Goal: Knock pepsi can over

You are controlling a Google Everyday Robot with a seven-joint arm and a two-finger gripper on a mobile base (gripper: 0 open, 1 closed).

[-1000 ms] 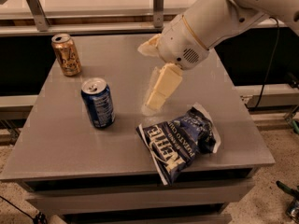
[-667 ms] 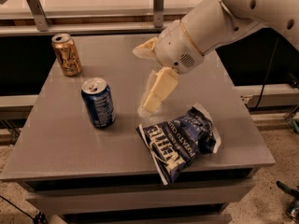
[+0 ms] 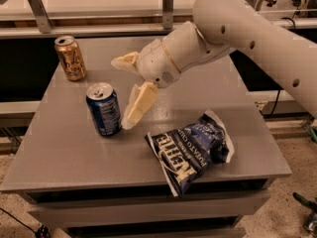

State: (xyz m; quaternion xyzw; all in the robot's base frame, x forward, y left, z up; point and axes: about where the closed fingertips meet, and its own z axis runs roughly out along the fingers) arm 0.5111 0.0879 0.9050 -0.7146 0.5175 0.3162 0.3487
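Observation:
The pepsi can (image 3: 103,110), dark blue with white markings and a silver top, stands upright on the left-middle of the grey table (image 3: 64,155). My gripper (image 3: 121,93) reaches in from the upper right on a white arm (image 3: 237,29) and is just right of the can. It is open and empty, with cream fingers spread apart. The lower finger (image 3: 138,103) points down and left, its tip right at the can's right side. The upper finger (image 3: 124,62) sits above and behind the can.
A gold-orange can (image 3: 70,57) stands upright at the table's back left corner. A dark blue chip bag (image 3: 190,150) lies at the front right of the table. A railing and shelf run behind the table.
My gripper has moved left across the table, from mid-table to right beside the pepsi can. The can still stands upright. The other can and the bag have not moved.

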